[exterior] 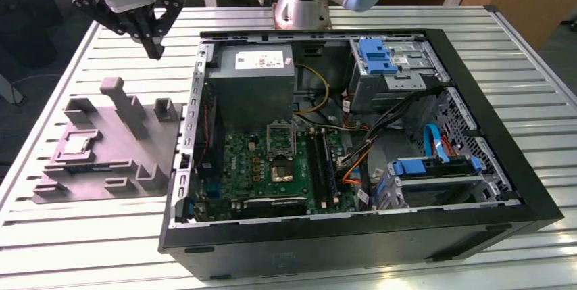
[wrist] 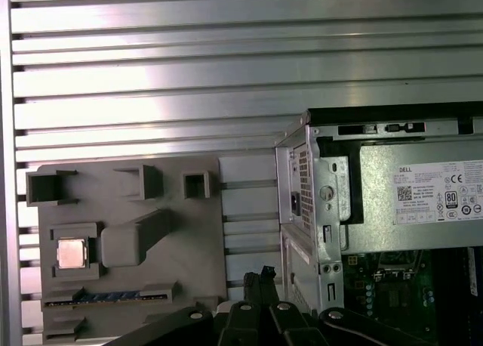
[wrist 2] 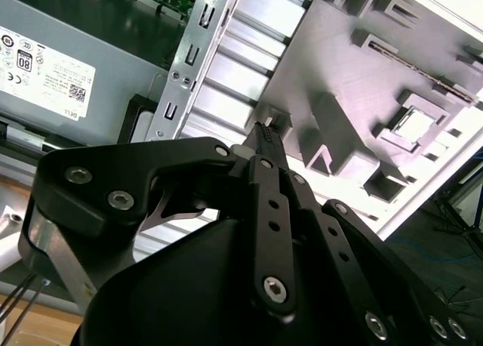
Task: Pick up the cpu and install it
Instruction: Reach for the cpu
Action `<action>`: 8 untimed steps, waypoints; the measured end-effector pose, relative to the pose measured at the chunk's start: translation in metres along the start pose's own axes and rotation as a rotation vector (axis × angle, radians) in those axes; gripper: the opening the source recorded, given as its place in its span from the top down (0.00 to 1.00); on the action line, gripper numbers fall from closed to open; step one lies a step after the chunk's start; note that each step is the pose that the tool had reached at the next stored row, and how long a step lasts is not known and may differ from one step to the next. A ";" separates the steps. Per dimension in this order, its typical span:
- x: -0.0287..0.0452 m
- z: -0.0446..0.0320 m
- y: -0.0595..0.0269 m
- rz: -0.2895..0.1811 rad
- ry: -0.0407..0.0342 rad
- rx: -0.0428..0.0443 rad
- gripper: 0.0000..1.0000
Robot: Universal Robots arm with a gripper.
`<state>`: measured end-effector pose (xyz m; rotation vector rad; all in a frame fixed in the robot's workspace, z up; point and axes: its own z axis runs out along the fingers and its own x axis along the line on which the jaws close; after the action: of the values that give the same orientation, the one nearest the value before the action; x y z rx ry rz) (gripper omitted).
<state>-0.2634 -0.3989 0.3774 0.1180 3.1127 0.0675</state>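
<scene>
Silvery cpu (wrist: 72, 253) (flat) in grey tray (wrist: 204, 248)

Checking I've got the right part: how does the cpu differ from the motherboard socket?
The cpu is small, plain silvery, seated in the grey tray; the socket is larger, silver-framed with a dark centre, inside the case. Both lie flat.
</scene>
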 end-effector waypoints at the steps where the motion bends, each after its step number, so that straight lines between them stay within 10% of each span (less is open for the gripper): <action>1: 0.0002 0.0000 0.0000 0.000 0.0000 0.0000 0.89; 8: 0.0015 0.0003 -0.0001 0.000 0.0000 0.0000 0.89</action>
<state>-0.2650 -0.3989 0.3771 0.1180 3.1127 0.0675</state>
